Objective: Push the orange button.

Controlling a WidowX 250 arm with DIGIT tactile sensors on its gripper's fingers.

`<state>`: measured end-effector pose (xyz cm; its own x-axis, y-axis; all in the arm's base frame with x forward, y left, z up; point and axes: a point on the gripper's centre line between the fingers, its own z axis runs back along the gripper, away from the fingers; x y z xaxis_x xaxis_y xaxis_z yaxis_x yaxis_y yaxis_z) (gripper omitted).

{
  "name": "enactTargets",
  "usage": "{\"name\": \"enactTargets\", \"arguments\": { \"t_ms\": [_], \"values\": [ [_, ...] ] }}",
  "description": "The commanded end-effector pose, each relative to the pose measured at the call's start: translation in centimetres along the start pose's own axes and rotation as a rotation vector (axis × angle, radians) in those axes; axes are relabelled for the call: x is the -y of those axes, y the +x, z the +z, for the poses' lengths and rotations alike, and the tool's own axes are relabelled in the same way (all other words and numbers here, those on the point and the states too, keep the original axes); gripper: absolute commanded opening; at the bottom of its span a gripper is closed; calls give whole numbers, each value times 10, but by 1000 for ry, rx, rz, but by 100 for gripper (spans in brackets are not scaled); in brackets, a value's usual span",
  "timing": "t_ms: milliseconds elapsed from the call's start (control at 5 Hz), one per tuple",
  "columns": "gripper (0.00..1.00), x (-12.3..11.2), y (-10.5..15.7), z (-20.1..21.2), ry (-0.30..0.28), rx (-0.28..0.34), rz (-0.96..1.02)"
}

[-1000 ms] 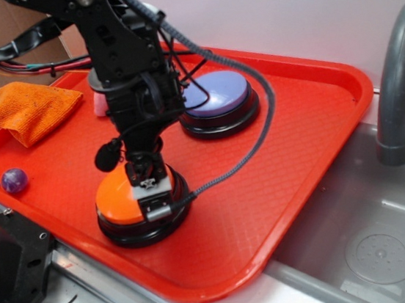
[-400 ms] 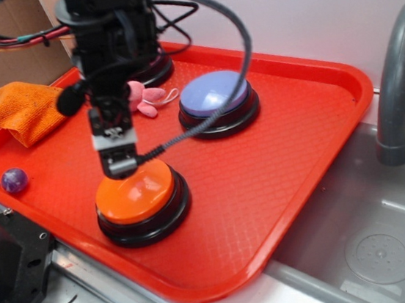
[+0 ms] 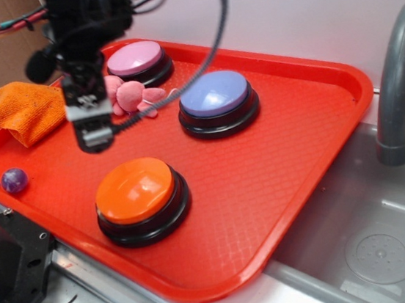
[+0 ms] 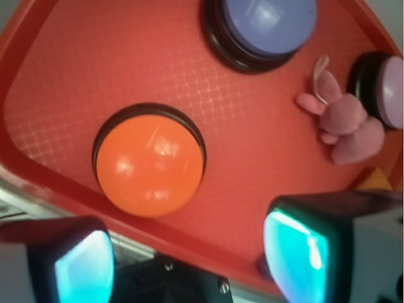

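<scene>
The orange button (image 3: 135, 191), a glossy orange dome on a black round base, sits near the front edge of the red tray (image 3: 296, 132). In the wrist view the orange button (image 4: 150, 161) lies below and ahead of the fingers, with nothing covering it. My gripper (image 3: 91, 135) hangs in the air above the tray, up and to the back left of the button, not touching it. In the wrist view the gripper (image 4: 189, 262) is open, its two pads wide apart with nothing between them.
A blue-purple button (image 3: 215, 94) and a pink button (image 3: 134, 58) stand farther back on the tray, with a pink plush toy (image 3: 133, 95) between them. An orange cloth (image 3: 27, 108) and a purple ball (image 3: 14, 180) lie at the left. A grey sink (image 3: 376, 241) and faucet (image 3: 396, 76) are at the right.
My gripper was down on the orange button's top a second ago. It has since lifted off and moved up and back to the left, leaving the button uncovered.
</scene>
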<state>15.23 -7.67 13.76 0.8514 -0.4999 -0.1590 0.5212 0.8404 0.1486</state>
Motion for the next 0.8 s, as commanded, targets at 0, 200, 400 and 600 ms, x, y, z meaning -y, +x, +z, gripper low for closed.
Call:
{"name": "enactTargets", "arguments": {
  "t_ms": [0, 200, 400, 600],
  "values": [
    [100, 0, -6, 26, 7, 92, 36],
    [100, 1, -10, 31, 3, 100, 43],
    [100, -2, -17, 41, 0, 117, 65],
    [100, -7, -23, 48, 0, 117, 82]
  ]
}}
